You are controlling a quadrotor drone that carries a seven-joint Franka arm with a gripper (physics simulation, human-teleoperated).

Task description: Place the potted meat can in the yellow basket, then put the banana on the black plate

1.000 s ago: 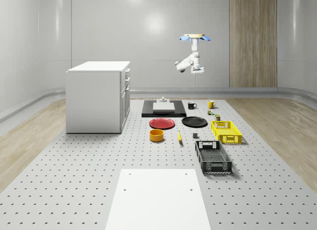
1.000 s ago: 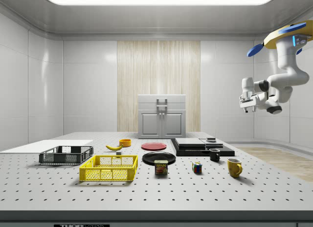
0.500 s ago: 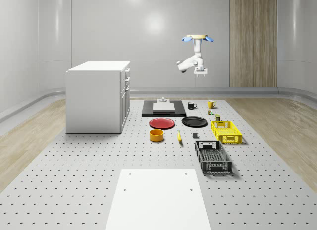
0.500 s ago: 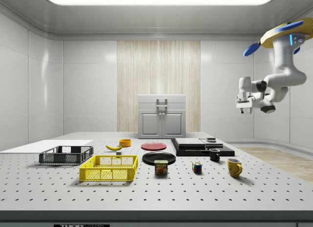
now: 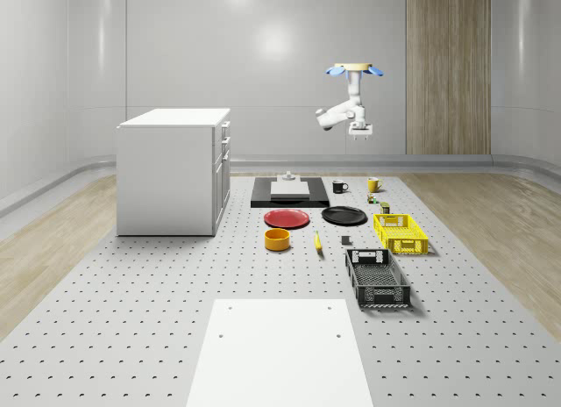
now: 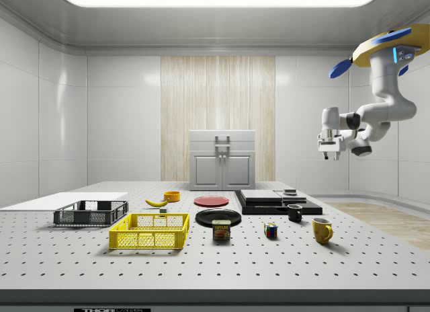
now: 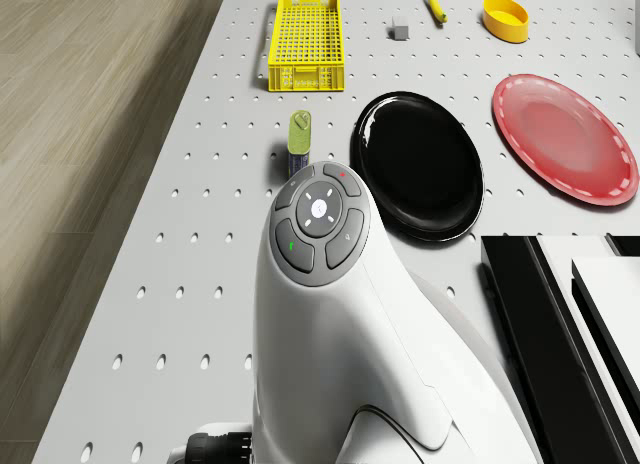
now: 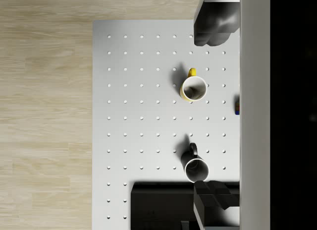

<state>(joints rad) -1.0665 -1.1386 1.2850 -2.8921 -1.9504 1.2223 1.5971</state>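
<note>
Right now nothing is held: the gripper [image 6: 329,156] hangs high in the air with its fingers [image 8: 214,29] spread wide and empty, and the drone [image 6: 383,46] hovers above it, over the end of the table [image 6: 201,271] at the side view's right. The wrist view looks straight down on a yellow mug [image 8: 193,87] and a black mug [image 8: 194,165], so you are above those and not above your target. The potted meat can [image 6: 222,230] stands on the table between the black plate [image 6: 218,217] and the yellow basket [image 6: 149,239], well apart from the gripper. Watch the descent – in my judgement the main risk is coming down off-line and clipping a mug, the small coloured cube [image 6: 270,230] or the raised black platform [image 6: 275,201]. The can also sits close beside the plate's rim, so a finger could land on the plate or tip the can. The banana [image 6: 157,202] lies farther off, near the orange bowl [image 7: 505,17] – leave it for later. The red plate [image 7: 565,139] and the black crate [image 6: 91,213] lie clear of the can-to-basket route, which looks short and unobstructed.
</note>
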